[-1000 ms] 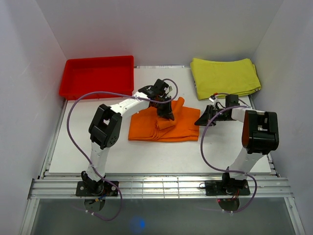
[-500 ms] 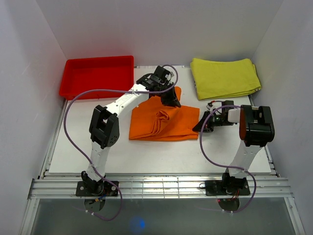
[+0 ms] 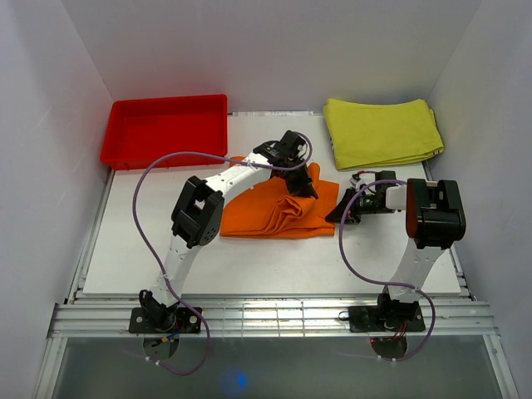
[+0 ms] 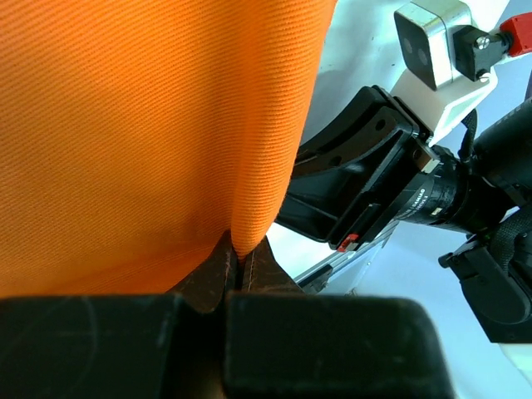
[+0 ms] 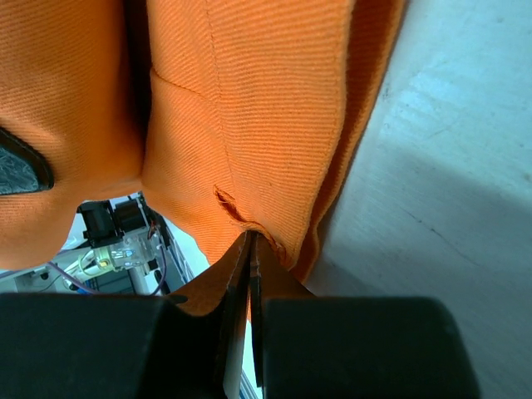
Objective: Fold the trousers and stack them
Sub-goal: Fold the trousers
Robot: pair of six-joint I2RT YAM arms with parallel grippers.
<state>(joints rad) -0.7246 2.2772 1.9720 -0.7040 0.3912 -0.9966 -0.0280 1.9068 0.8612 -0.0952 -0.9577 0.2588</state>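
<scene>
On the white flat table (image 3: pixel 150 258), the bright orange soft fabric trousers (image 3: pixel 258 214) lie rumpled in the middle, just short of the yellow-green folded cloth (image 3: pixel 382 131) at the far right. Over the last second the left gripper (image 3: pixel 306 184), clamped on a raised fold, has carried it up and rightward towards the right gripper (image 3: pixel 334 214), which stays pinched on the trousers' right edge. The fold looks under way but unfinished, and stacking has not begun.

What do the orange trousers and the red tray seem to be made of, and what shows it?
The trousers: woven cloth, matt, perhaps cotton twill; fine ribbed weave and soft creases show. The red tray: probably moulded plastic; smooth, evenly coloured walls and a stiff, straight rim.
</scene>
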